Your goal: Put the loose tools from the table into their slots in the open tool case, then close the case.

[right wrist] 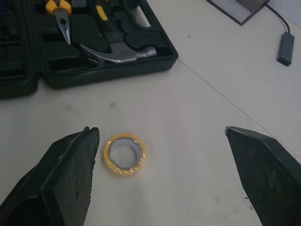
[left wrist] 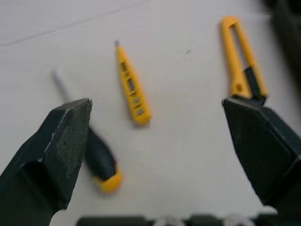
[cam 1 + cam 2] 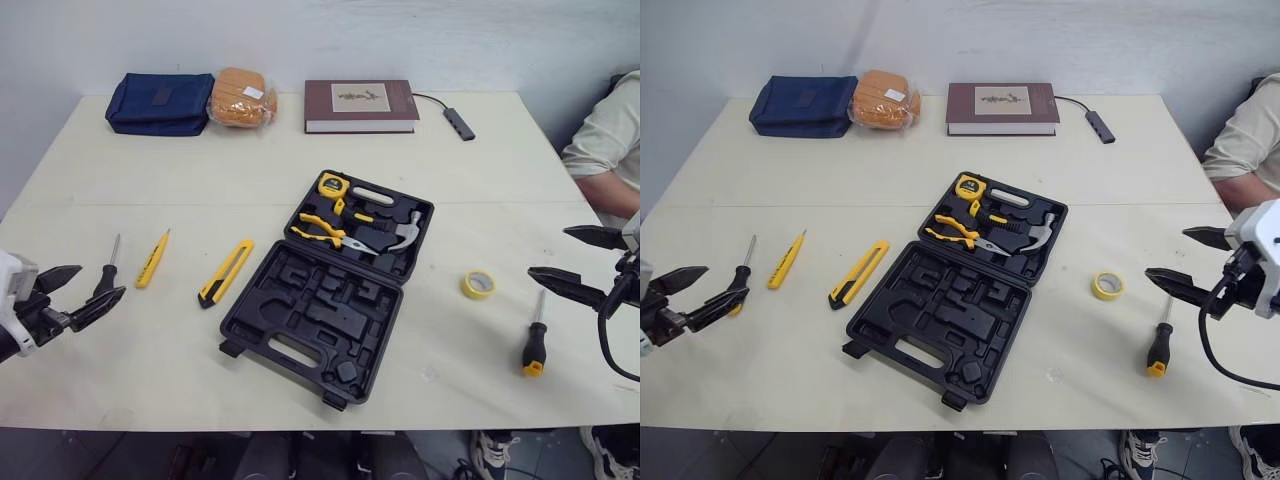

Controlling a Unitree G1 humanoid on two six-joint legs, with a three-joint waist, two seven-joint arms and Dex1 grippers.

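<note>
**Both jaws spread over a cream table**

The pale table (image 3: 300,180) meets a white wall at 12 o'clock. The open tool case (image 3: 325,285) lies at its centre. My left gripper (image 3: 100,281) gapes wide by the dark-handled screwdriver (image 2: 99,160). My right gripper (image 3: 548,250) gapes too, with the tape roll (image 3: 479,284) at its 8 o'clock.

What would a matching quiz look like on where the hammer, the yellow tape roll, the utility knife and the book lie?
Things:
1. hammer
2. tape roll
3. utility knife
4. book

Places:
A. loose on the table, on the robot's left of the case
B. near the table's far edge
C. inside the open case
D. loose on the table, on the robot's right of the case

Pairs: 1-C, 2-D, 3-A, 4-B
</note>
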